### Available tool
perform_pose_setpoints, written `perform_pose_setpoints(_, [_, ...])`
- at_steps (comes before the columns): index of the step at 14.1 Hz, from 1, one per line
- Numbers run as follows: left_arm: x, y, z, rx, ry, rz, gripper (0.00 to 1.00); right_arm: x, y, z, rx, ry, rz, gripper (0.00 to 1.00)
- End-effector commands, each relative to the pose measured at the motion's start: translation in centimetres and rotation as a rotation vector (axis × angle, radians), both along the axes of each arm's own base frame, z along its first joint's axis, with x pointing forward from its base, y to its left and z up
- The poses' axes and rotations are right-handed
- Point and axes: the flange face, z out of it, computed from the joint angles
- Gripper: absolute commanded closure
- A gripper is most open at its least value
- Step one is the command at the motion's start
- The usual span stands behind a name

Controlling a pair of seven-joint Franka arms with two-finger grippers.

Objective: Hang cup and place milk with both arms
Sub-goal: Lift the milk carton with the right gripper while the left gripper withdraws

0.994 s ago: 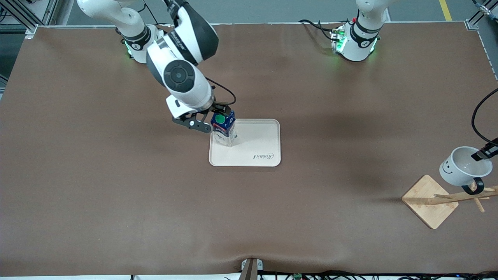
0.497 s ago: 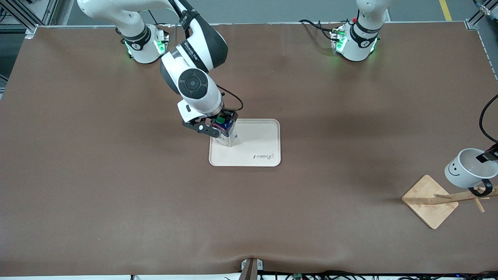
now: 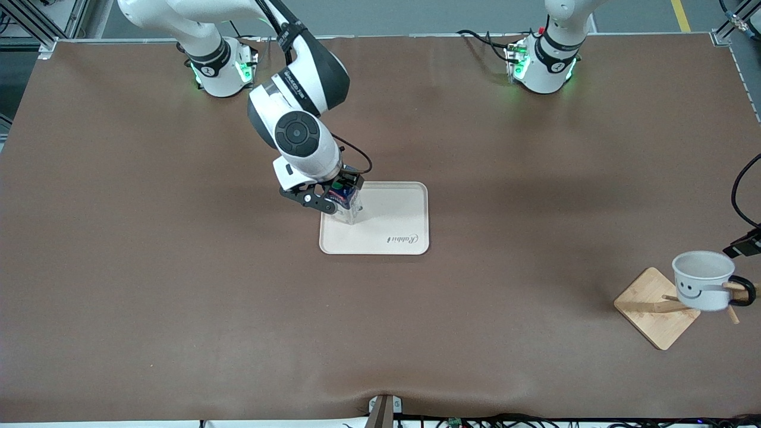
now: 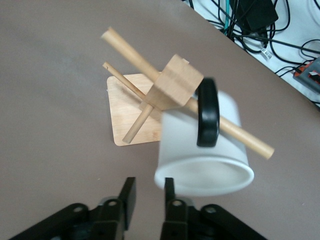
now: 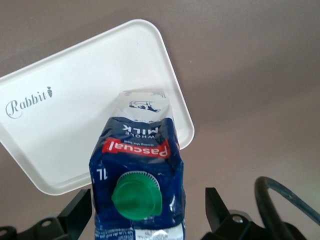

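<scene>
The white cup (image 3: 701, 285) with its smiley face hangs by its black handle on a peg of the wooden rack (image 3: 657, 309). In the left wrist view the peg (image 4: 250, 142) passes through the handle of the cup (image 4: 200, 150). My left gripper (image 4: 149, 192) is open and empty beside the cup's rim, and it shows at the edge of the front view (image 3: 743, 244). The blue milk (image 3: 348, 205) stands on a corner of the white tray (image 3: 392, 214). My right gripper (image 3: 335, 191) is open around the milk (image 5: 135, 150), its fingers (image 5: 215, 202) apart from it.
The rack's square wooden base (image 4: 132, 107) stands near the left arm's end of the table, close to the table's edge. Cables and a power brick (image 4: 257, 15) lie off the table edge near it. The tray (image 5: 75, 125) bears the word Rabbit.
The cup went from the left gripper onto the peg and swung upright; the left gripper opened a little and is still beside the rim. The right gripper shifted over the carton, whose base stayed on the tray.
</scene>
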Motion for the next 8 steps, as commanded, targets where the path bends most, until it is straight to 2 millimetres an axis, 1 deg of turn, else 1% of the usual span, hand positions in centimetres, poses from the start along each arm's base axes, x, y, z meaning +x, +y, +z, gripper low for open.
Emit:
perform_pose_setpoints(1, [0.3,-0.7,2.5,0.002,-0.034,-0.017,0.00,0.0,0.9,-0.8,0.004,0.000,-0.048,0.00])
perform_pose_setpoints(3, [0.4,-1.6,4.2,0.001,-0.024,-0.037,0.00,0.0,0.8,-1.5,-0.005,0.009,-0.047,0.00])
perform_pose_setpoints(4, [0.4,-2.0,5.3,0.000,-0.016,-0.048,0.00,-0.1,0.9,-1.5,-0.009,0.011,-0.042,0.30])
perform_pose_setpoints(5, [0.5,-3.3,5.8,0.005,0.004,-0.073,0.00,-0.1,0.8,-1.4,-0.011,0.016,-0.046,0.68])
perform_pose_setpoints(6, [0.1,-3.8,6.3,0.041,0.028,-0.094,0.00,0.1,0.5,-1.4,-0.011,0.018,-0.051,0.78])
perform_pose_setpoints(7, [-0.4,-4.8,7.4,0.077,0.038,-0.117,0.00,0.0,0.7,-1.3,-0.010,0.016,-0.051,0.85])
perform_pose_setpoints(8, [-0.6,-5.8,7.8,0.078,0.055,-0.137,0.00,-0.1,0.9,-1.2,-0.012,0.013,-0.059,0.91])
